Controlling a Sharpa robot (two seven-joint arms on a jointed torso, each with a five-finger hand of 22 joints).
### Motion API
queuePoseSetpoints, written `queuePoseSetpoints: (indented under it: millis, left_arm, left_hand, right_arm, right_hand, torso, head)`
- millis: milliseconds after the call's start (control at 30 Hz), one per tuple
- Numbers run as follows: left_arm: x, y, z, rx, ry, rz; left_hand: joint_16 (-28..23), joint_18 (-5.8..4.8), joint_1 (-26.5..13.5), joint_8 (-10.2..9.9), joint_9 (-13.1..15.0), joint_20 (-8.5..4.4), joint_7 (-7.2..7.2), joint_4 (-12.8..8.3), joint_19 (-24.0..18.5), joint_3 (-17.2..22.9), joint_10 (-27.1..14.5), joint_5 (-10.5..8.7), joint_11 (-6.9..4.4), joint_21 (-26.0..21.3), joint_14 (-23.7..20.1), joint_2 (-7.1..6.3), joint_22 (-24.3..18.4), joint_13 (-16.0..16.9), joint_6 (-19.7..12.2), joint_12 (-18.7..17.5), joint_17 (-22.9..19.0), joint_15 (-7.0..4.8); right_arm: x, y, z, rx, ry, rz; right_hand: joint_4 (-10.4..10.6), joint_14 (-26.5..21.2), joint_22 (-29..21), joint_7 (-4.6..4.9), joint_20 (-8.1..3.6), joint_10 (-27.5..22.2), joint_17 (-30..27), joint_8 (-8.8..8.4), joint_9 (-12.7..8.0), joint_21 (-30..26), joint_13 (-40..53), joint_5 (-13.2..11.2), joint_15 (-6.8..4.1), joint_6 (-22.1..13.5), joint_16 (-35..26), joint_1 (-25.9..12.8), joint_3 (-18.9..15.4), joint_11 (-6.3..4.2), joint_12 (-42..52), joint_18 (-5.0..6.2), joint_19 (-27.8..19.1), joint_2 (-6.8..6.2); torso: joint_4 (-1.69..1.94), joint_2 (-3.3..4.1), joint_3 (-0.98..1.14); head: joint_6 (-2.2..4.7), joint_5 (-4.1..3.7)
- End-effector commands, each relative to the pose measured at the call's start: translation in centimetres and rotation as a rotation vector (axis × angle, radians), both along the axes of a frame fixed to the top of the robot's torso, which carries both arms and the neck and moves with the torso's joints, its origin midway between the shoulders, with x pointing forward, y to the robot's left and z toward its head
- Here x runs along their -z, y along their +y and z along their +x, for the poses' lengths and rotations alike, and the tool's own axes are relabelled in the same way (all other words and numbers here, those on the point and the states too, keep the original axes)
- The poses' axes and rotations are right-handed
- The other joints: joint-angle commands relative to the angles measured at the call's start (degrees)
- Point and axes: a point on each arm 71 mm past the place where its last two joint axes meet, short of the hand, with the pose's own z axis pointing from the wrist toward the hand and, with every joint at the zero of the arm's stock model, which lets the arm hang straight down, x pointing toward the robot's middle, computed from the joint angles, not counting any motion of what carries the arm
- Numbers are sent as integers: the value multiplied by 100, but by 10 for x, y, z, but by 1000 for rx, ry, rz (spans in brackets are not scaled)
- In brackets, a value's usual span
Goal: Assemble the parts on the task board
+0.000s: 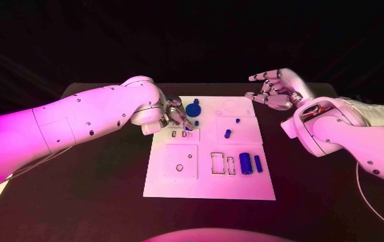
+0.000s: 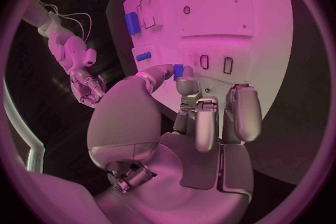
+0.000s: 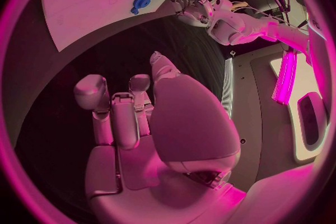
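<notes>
The white task board [image 1: 210, 183] lies in the middle of the black table. My left hand [image 1: 176, 114] hangs over its far left part and pinches a small blue part [image 2: 178, 71] between thumb and a finger, just above two small rectangular slots [image 2: 204, 61]. A round blue gear-like part [image 1: 193, 109] sits beside that hand. Two short blue pegs [image 1: 227, 134] stand in the middle right panel. Two blue cylinders [image 1: 246, 163] lie near the board's right edge. My right hand [image 1: 276, 89] is raised beyond the far right corner, fingers apart and holding nothing.
A square panel with a small hole [image 1: 179, 167] takes up the board's near left part. Rectangular cut-outs [image 1: 217, 162] lie beside the cylinders. Bare black table [image 1: 96, 181] runs along both sides of the board.
</notes>
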Motion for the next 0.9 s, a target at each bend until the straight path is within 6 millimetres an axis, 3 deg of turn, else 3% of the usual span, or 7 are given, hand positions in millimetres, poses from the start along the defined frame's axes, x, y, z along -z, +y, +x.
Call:
queuePoseSetpoints:
  millis: [33, 200, 367, 900]
  left_arm:
    - [-2, 0, 2, 56, -48, 123]
    - [-1, -4, 2, 82, -34, 148]
    - [4, -6, 3, 108, 12, 171]
    - [17, -3, 5, 80, 165, 109]
  left_hand:
    - [18, 18, -18, 59, 32, -5, -135, -791, 48, 785, 68, 32, -23, 33, 604, 69, 349, 24, 125, 34, 1508, -45]
    - [18, 8, -87, 131, 81, -18, -162, -790, 75, 788, 117, 32, -44, 61, 604, 87, 386, 64, 137, 83, 1508, -60]
    - [18, 5, -174, 189, 124, -30, -184, -764, 84, 772, 157, 26, -60, 66, 604, 121, 397, 101, 142, 125, 1508, -72]
    - [18, 4, -349, 229, 176, -52, -206, -673, 86, 657, 160, 4, -77, 56, 604, 348, 402, 72, 134, 110, 1508, -90]
  right_arm:
    - [-2, 0, 0, -10, 2, 38]
    - [-2, -2, 1, -7, 2, 36]
    - [-2, -3, 4, -4, 5, 32]
    - [-1, -3, 7, -5, 16, 26]
  right_hand:
    - [-11, 275, -23, -6, 14, -23, 164, 20, 2, -40, -9, 26, -8, 50, -36, 51, 17, -1, -26, 96, -51, 13]
    - [-15, 277, -26, -6, 13, -24, 171, 20, 2, -44, -11, 34, -9, 52, -32, 54, 18, -2, -27, 97, -53, 14]
    - [-16, 277, -27, -7, 13, -25, 173, 20, 2, -45, -12, 36, -9, 53, -32, 55, 18, -2, -27, 97, -54, 14]
    - [-46, 276, -53, -10, 4, -49, 158, 13, -5, -79, -61, 259, -16, 71, -59, 66, 33, -8, -46, 98, -53, 19]
  torso:
    - [-13, 3, -6]
    - [-3, 3, -1]
    - [9, -7, -9]
    - [-4, 1, -16]
  head:
    - [-13, 12]
    - [-31, 10]
    - [-44, 14]
    - [-60, 40]
